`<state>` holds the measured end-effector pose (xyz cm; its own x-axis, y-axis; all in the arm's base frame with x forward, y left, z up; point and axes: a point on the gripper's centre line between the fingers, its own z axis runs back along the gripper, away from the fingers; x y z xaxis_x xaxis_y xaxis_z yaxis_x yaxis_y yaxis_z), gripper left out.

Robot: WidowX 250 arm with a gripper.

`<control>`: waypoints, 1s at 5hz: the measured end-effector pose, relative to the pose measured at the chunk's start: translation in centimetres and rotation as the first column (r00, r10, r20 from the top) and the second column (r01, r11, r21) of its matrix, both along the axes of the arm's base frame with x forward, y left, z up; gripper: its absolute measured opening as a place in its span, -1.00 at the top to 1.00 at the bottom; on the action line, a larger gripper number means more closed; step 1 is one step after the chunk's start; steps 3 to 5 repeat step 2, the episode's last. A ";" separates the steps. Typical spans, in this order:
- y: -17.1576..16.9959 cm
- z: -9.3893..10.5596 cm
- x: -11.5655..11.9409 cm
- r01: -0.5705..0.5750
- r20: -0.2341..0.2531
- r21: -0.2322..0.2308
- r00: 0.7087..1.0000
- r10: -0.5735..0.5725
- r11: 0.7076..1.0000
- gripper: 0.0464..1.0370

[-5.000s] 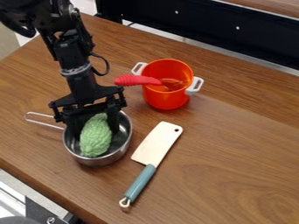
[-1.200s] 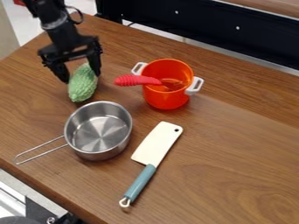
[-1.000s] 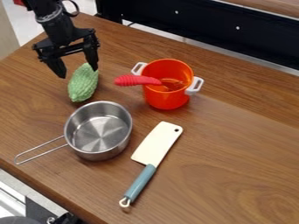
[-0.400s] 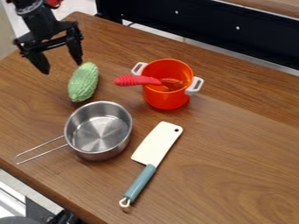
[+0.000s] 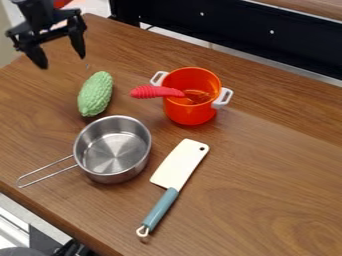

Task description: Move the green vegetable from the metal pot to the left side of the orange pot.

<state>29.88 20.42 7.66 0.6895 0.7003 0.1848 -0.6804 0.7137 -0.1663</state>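
Access lane ran betw. green veg. [image 5: 95, 94] & orange pot [image 5: 190, 114]; red handle [image 5: 150, 92] jutted in, metal pot [image 5: 112, 175] obstr. near end.

Soft, fairly bright light spreads evenly over the wooden table [image 5: 267, 200], seemingly from above, and lays a pale sheen across the wood to the right of the cleaver [image 5: 179, 165]. Bright streaks fan over the bottom of the metal pot [image 5: 110, 152] and glint along its rim, while the orange pot [image 5: 190, 114] glows on its inner wall. Shadows are faint and soft-edged, darkest close under the lower end of the green vegetable [image 5: 95, 94], and the black panel [image 5: 234, 30] behind stays deep and dim
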 end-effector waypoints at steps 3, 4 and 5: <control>3.5 -1.1 1.6 -0.098 -0.034 0.030 0.994 0.099 0.995 -0.92; 3.5 -1.1 1.6 -0.098 -0.034 0.030 0.994 0.099 0.995 -0.92; 3.5 -1.1 1.6 -0.098 -0.034 0.030 0.994 0.099 0.995 -0.92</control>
